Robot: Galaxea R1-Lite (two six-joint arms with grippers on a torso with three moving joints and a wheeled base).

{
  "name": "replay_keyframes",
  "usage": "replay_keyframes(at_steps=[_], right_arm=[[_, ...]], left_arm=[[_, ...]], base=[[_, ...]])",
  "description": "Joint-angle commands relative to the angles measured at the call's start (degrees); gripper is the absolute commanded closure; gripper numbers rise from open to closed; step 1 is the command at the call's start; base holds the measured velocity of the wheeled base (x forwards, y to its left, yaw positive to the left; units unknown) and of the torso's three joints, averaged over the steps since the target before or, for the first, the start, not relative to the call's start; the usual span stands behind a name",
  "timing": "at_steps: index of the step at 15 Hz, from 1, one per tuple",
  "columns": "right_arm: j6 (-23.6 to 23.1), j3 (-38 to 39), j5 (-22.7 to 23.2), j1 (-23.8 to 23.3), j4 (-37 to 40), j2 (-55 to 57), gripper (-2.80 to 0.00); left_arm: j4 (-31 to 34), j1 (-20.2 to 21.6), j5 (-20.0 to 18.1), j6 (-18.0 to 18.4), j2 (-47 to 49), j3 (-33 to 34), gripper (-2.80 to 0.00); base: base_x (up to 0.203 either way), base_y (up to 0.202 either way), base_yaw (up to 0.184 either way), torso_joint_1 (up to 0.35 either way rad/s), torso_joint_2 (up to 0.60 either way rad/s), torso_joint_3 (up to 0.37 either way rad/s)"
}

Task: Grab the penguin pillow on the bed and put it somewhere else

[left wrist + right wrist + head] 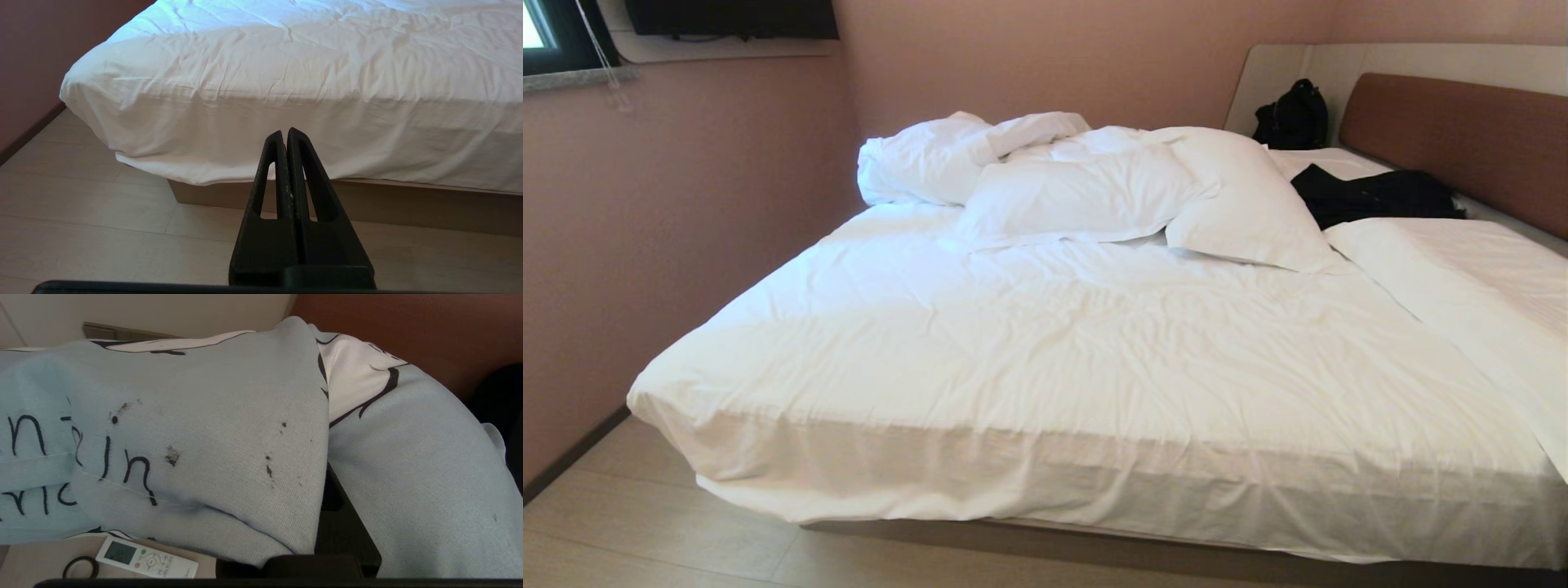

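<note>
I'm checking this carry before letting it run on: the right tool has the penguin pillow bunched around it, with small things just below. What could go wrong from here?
1. The penguin pillow drapes over the right tool in a fold, so the grip may hold only fabric and could slip.
2. A white remote and a dark ring lie on the surface right under the hanging cloth; it might sweep them off.
3. The pillow fills the right wrist view, and the head view shows neither it nor the arm, so placing is poorly watched.
</note>
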Motion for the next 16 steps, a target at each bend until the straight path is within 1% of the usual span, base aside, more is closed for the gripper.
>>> replay_keyframes(at_steps=[1, 2, 3, 5, 12, 16], right_arm=[[-0.04, -0.75, 24.87, -6.55, -1.64, 3.48, 0.0], [-0.07, -1.87, 26.68, -9.93, -3.63, 6.21, 0.0], [-0.15, -2.39, 27.64, -12.02, -6.76, 8.34, 0.0], [-0.24, -2.69, 28.28, -14.23, -11.4, 11.93, 0.0], [-0.49, -2.8, 28.49, -18.78, -13.82, 21.01, 0.0], [-3.6, -2.83, 28.51, -22.99, -16.02, 27.35, 0.0]], left_arm=[[0.0, 0.0, 0.01, -0.02, -0.02, 0.09, 0.0], [0.0, 0.0, 0.02, -0.02, -0.02, 0.09, 0.0], [0.0, 0.0, 0.01, -0.02, -0.02, 0.09, 0.0], [0.0, 0.0, 0.01, -0.02, -0.02, 0.09, 0.0], [0.0, 0.0, 0.01, -0.02, -0.02, 0.09, 0.0], [0.0, 0.0, 0.1, -0.02, -0.02, 0.09, 0.0]], base=[[0.0, 0.0, 0.0, 0.0, 0.0, 0.0], [0.0, 0.0, 0.0, 0.0, 0.0, 0.0], [0.0, 0.0, 0.0, 0.0, 0.0, 0.0], [0.0, 0.0, 0.0, 0.0, 0.0, 0.0], [0.0, 0.0, 0.0, 0.0, 0.0, 0.0], [0.0, 0.0, 0.0, 0.0, 0.0, 0.0]])
